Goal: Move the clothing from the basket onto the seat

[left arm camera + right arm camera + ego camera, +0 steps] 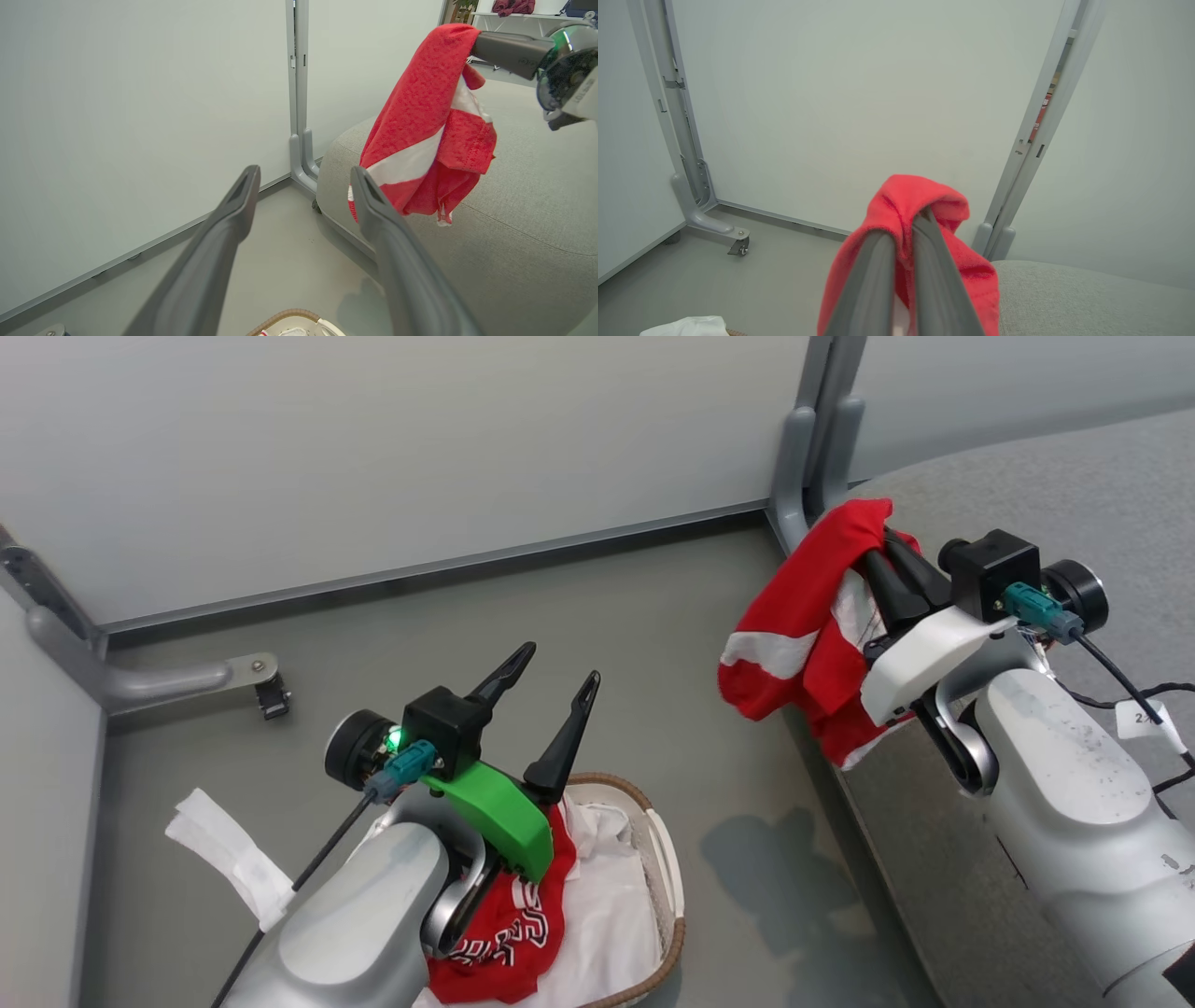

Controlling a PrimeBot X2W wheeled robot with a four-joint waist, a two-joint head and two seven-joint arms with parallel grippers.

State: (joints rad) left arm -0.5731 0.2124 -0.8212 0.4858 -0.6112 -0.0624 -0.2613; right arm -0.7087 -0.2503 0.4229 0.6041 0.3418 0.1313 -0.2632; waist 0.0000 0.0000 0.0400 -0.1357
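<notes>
Start with the seat [1074,476]: it fills your right side, and its rounded edge drops straight to the floor [607,644]. That edge is where I judge things could go wrong. The basket [667,859] sits on the floor at your lower left, well apart from the seat. White clothing is bunched inside it, and one red jersey [504,924] lies crumpled on top of the white clothing, partly under your left wrist. The other jersey [794,607] hangs from your right gripper [885,546], whose fingers are clamped together on a fold of it. The cloth is draped over the fingertips, and most of its weight dangles near the seat's edge, some of it out over the floor. If you let go here, the jersey will likely slide off that curve and land beside the seat, so carry it further in over the cushion first. Because the cloth wraps over the fingertips, it may also cling when the fingers part and get dragged back as the arm pulls away. Your left gripper [558,665] stands wide apart and empty above the basket, pointing up and away. When it goes down for the second jersey, a deep bite could catch the white clothing too.
</notes>
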